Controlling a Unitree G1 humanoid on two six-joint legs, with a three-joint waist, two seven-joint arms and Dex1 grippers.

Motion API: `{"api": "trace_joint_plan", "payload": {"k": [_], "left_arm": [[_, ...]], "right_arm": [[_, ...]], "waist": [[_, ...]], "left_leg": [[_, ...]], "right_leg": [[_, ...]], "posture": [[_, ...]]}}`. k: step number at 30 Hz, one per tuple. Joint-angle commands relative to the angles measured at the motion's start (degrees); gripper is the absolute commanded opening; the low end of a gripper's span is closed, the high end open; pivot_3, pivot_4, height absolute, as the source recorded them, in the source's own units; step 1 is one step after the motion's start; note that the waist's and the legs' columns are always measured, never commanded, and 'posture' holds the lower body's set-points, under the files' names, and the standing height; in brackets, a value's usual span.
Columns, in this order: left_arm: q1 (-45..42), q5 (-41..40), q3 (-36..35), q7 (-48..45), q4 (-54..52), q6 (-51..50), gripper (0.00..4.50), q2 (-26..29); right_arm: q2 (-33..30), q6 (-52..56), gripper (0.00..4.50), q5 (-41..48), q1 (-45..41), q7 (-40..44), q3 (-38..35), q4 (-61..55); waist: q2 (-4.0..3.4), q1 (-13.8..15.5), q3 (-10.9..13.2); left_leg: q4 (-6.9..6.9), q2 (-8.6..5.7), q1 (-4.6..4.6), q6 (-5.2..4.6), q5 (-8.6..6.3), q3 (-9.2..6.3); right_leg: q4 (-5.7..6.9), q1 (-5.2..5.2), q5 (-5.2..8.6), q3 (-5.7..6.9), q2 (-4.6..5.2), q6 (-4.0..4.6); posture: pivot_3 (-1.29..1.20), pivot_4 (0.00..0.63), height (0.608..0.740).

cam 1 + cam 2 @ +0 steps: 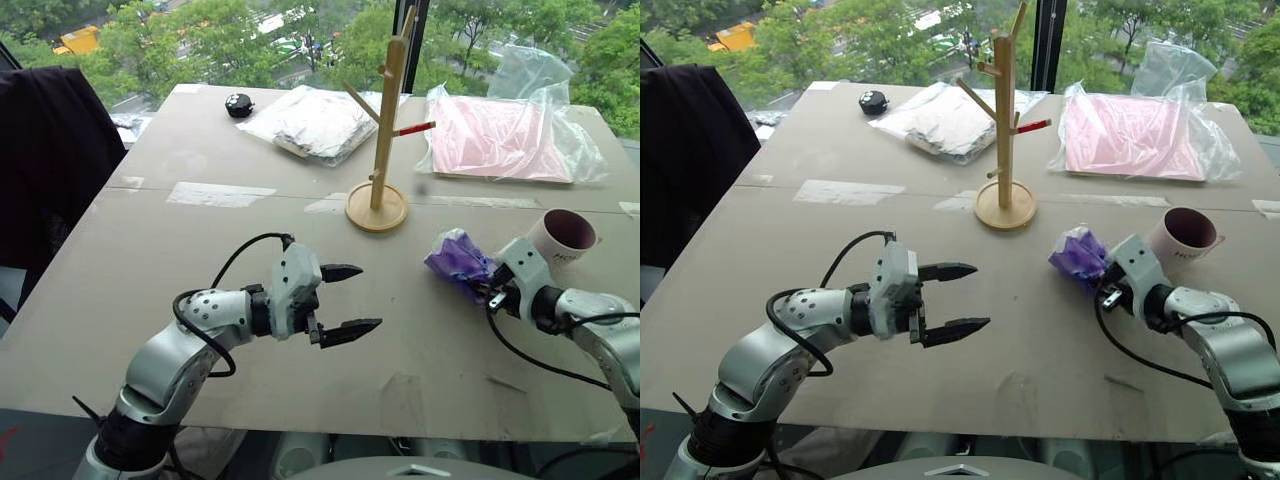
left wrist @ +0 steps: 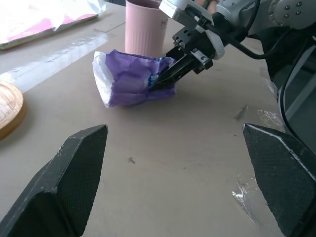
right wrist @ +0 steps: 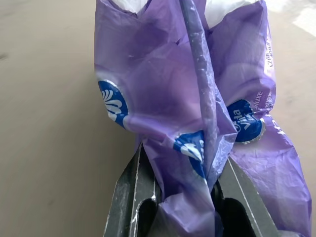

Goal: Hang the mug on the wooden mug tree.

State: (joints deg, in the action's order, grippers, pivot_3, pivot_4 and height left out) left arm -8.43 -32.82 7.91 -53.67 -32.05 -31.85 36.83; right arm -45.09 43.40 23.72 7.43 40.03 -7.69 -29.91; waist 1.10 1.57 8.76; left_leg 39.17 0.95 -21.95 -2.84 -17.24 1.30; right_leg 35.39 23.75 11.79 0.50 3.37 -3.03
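Observation:
The pale pink mug (image 1: 562, 236) stands upright on the table at the right, dark inside, with faint lettering on its side. Just in front of it my right gripper (image 2: 159, 82) is shut on a purple plastic packet (image 3: 182, 89), whose crumpled end is pinched between the two fingers. The packet (image 1: 455, 258) rests on the table to the mug's left. The wooden mug tree (image 1: 385, 130) stands on its round base (image 1: 377, 208) mid-table, with one red-tipped peg pointing right. My left gripper (image 1: 368, 297) hovers open near the table's middle, pointing right toward the packet, with nothing in it.
A pink sheet in a clear bag (image 1: 495, 135) lies at the back right. A silvery bagged item (image 1: 310, 120) and a small black object (image 1: 238, 104) sit at the back left. A dark cloth-covered chair (image 1: 50, 170) stands beside the table's left edge.

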Motion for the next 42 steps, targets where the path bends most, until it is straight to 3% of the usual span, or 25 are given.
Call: {"api": "trace_joint_plan", "payload": {"k": [1,3,6,12,13,16,20,21,25,29,36,42], "left_arm": [[-5.4,0.7,4.2,-6.0,3.0,2.6,4.50,-0.5],[-9.3,1.2,6.7,-8.8,5.8,3.5,4.50,-1.8],[-13.7,2.1,8.7,-10.9,8.9,4.6,4.50,-3.9],[-21.8,2.6,11.3,-12.7,13.6,5.2,4.50,-9.6],[-22.4,2.5,11.5,-12.9,13.8,5.0,4.50,-10.2],[-23.1,2.9,12.0,-12.9,14.0,4.8,4.50,-11.2],[-22.8,3.2,11.8,-12.3,13.6,4.5,4.50,-11.2],[-22.7,3.1,11.5,-12.1,13.4,4.2,4.50,-11.1],[-22.3,2.7,11.2,-11.4,12.6,3.2,4.50,-10.9],[-22.4,2.1,10.8,-10.1,11.6,2.4,4.50,-11.6],[-23.0,5.8,11.1,-2.5,10.0,0.4,4.50,-12.8],[-21.8,6.9,11.0,2.9,7.3,-2.2,4.50,-13.0]], "right_arm": [[-2.0,1.7,0.26,2.3,11.3,3.1,-14.6,-6.3],[-1.4,1.6,0.26,0.7,17.6,2.5,-22.5,-6.3],[-0.9,0.7,0.26,-1.9,21.4,0.6,-28.7,-3.1],[-2.8,-3.9,0.26,-8.4,18.1,-3.6,-31.8,13.1],[-3.6,-5.2,1.06,-10.0,16.9,-4.8,-32.0,16.3],[-5.8,-7.3,2.11,-11.8,13.9,-6.2,-33.5,22.5],[-7.2,-9.1,4.16,-12.7,12.5,-6.2,-36.5,23.7],[-7.5,-8.5,4.44,-12.1,12.0,-5.7,-37.4,23.0],[-7.2,-5.3,4.44,-4.9,5.1,-3.2,-38.5,18.8],[-5.8,-6.4,4.44,-2.5,-1.8,-2.7,-33.3,18.9],[-3.7,-20.5,4.44,-9.0,-11.3,-2.6,-20.2,35.5],[-1.7,-25.8,4.44,-7.4,-20.6,-0.6,-17.1,48.8]], "waist": [[-0.04,0.4,0.0],[-0.07,0.6,0.0],[-0.06,0.4,0.1],[-0.03,-0.8,0.1],[-0.08,-0.9,0.1],[-0.23,-0.9,0.1],[-0.35,-0.8,0.1],[-0.36,-0.8,0.1],[-0.37,-1.0,0.1],[-0.34,-1.6,0.1],[-0.35,-0.7,0.2],[-0.46,-1.0,0.3]], "left_leg": [[0.01,-0.04,-0.03,0.00,0.00,-0.01],[0.04,-0.15,-0.03,-0.01,0.00,0.04],[0.09,-0.36,0.01,-0.02,0.00,0.07],[0.18,-0.41,0.09,-0.03,0.02,0.08],[0.18,-0.42,0.09,-0.03,0.02,0.09],[0.14,-0.45,0.11,-0.03,0.01,0.13],[0.10,-0.46,0.08,-0.03,0.01,0.07],[0.10,-0.45,0.07,-0.03,0.01,0.04],[0.12,-0.46,0.08,-0.04,0.01,0.08],[0.17,-0.45,0.17,-0.04,0.02,0.10],[0.17,-0.49,0.09,-0.03,0.02,0.02],[0.15,-0.53,0.10,-0.02,0.03,0.05]], "right_leg": [[-0.01,0.00,0.00,0.01,0.03,-0.01],[-0.03,-0.01,0.00,-0.04,0.09,-0.02],[0.00,-0.02,0.00,-0.10,0.17,-0.04],[0.19,-0.03,0.07,-0.19,0.12,-0.16],[0.20,-0.03,0.05,-0.20,0.11,-0.13],[0.22,-0.02,0.00,-0.29,0.10,-0.02],[0.21,0.00,0.03,-0.27,0.07,-0.06],[0.21,0.00,0.03,-0.25,0.06,-0.07],[0.21,-0.01,0.03,-0.30,0.08,-0.09],[0.29,-0.04,0.02,-0.37,0.05,-0.10],[0.27,-0.04,0.00,-0.37,-0.01,-0.12],[0.24,-0.03,-0.10,-0.41,0.06,-0.31]], "posture": [[0.00,0.150,0.740],[0.00,0.150,0.740],[0.00,0.150,0.740],[0.00,0.150,0.740],[0.00,0.150,0.740],[0.00,0.150,0.740],[0.00,0.150,0.740],[0.00,0.150,0.740],[0.00,0.150,0.740],[0.00,0.150,0.740],[0.00,0.150,0.740],[0.00,0.150,0.740]]}}
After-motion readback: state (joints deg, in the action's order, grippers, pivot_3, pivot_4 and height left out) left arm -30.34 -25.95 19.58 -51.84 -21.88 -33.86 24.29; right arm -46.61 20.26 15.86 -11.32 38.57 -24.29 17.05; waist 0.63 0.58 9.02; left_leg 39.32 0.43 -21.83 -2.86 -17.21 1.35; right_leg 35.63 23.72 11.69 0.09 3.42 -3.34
